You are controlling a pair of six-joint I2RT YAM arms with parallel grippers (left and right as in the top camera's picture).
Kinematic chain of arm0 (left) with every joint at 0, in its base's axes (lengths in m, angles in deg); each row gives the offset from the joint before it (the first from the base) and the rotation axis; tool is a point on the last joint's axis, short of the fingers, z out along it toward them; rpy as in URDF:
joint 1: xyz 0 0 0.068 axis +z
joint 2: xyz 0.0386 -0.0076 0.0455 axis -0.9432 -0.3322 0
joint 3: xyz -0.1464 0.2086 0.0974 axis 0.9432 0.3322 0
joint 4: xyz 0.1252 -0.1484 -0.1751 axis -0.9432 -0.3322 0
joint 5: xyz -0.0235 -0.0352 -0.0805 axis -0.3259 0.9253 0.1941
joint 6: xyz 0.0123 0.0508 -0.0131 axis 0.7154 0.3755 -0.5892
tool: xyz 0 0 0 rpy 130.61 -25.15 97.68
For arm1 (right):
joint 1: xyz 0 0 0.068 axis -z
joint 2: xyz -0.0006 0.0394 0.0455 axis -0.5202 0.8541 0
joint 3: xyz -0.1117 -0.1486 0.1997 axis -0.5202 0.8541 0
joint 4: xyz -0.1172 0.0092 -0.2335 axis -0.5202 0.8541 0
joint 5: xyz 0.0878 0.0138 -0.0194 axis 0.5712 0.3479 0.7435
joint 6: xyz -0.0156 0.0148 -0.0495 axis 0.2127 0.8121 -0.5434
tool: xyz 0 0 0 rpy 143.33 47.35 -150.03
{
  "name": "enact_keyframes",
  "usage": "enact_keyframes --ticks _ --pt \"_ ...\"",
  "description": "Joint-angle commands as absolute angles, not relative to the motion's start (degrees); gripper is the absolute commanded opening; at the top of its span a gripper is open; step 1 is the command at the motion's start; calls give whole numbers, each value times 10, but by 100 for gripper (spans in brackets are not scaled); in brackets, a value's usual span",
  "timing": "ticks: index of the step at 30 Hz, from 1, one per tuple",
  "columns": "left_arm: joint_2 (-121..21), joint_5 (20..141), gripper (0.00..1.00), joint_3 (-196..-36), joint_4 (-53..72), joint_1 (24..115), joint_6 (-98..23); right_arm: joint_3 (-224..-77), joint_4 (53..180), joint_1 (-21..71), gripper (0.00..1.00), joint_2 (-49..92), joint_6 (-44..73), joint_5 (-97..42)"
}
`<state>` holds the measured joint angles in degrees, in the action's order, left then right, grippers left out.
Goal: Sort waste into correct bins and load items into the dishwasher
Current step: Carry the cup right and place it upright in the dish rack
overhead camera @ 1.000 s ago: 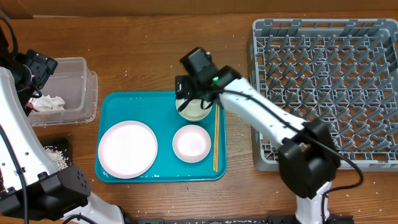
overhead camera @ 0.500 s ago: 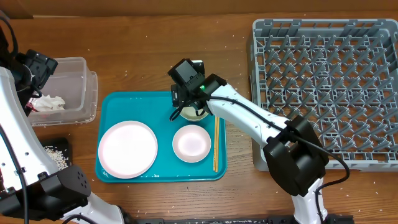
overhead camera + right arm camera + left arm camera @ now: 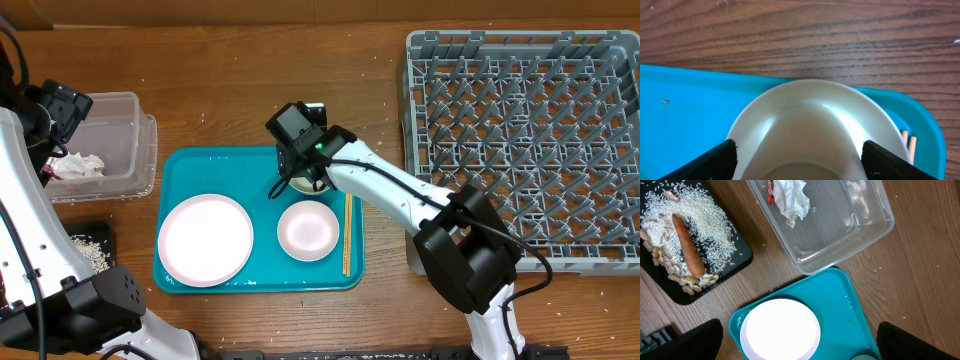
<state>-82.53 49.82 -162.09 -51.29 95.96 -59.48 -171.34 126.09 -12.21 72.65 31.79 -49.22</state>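
Observation:
A pale green cup (image 3: 304, 184) stands at the back of the teal tray (image 3: 200, 170), next to a small white bowl (image 3: 308, 230), a large white plate (image 3: 205, 240) and a pair of chopsticks (image 3: 347, 235). My right gripper (image 3: 302, 176) is open and low over the cup. In the right wrist view its fingertips are over the cup (image 3: 815, 125), inside its rim. My left gripper (image 3: 60, 108) is open and empty, high above the clear bin (image 3: 125, 130). Its fingertips (image 3: 800, 345) frame the plate (image 3: 780, 330).
A grey dish rack (image 3: 520, 130) stands at the right. The clear bin (image 3: 840, 225) holds a crumpled tissue (image 3: 790, 197). A black tray (image 3: 735, 255) at the left holds rice, peanuts and a carrot (image 3: 688, 245).
My right gripper has moved down onto the cup, and its fingertips are now over it, inside its rim. The left arm has not moved.

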Motion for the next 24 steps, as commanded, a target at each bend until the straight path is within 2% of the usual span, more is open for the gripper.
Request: enact_keyframes --ticks 1,10,18,24 --pt "-827 491 100 -1621 -514 957 -598 -1711 1260 -125 82 734 323 -507" --pt "-827 491 100 -1621 -514 957 -598 -1756 1316 -124 75 720 336 -528" --pt "-827 491 100 -1621 -514 957 -598 -1794 1362 -114 57 671 347 -537" --pt "-827 491 100 -1621 -514 957 -598 -1795 1390 -67 59 570 346 -582"
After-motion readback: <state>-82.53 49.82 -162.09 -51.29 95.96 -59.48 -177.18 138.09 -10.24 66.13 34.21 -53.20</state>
